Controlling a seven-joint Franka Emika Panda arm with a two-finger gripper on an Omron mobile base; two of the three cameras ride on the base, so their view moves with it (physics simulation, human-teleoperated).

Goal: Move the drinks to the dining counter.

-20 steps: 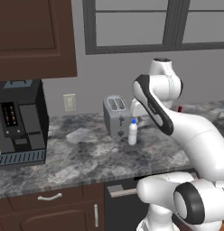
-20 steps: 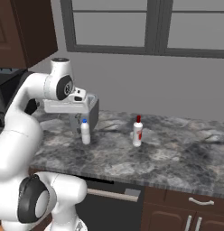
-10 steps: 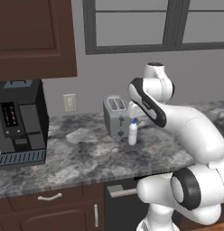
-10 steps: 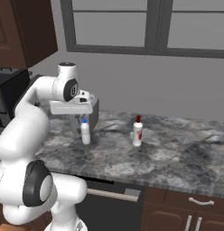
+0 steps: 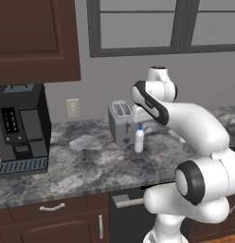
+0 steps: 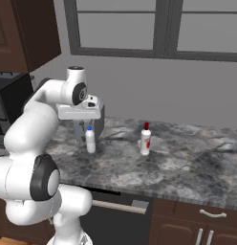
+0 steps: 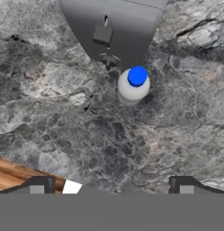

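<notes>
The blue-capped bottle (image 5: 139,139) is a small white plastic cylinder with a rounded shoulder and a bright blue cap; it stands upright on the marbled worktop (image 5: 91,161), its long axis vertical. In the left base view it sits just right of centre, directly in front of the toaster (image 5: 122,121), very near it or touching. In the right base view it stands left of centre (image 6: 90,139), below the arm's hand. In the hand view it is seen from above in the upper middle of the frame (image 7: 133,85), cap toward the camera, with the toaster's grey front (image 7: 114,27) just above it.

The red-capped bottle (image 6: 145,139) has the same white body, with red at the cap and on the front. It stands upright near the centre of the right base view, well apart from the blue-capped one.

The worktop is glossy grey-and-white veined stone over dark brown cabinets (image 5: 53,218) with curved metal handles. The toaster is a boxy silver two-slot body. A black coffee machine (image 5: 21,129) with a ribbed drip tray stands at the left of the left base view.

The gripper (image 7: 109,182) hangs above the worktop with its two dark finger tips spread wide apart at the bottom of the hand view, holding nothing.
</notes>
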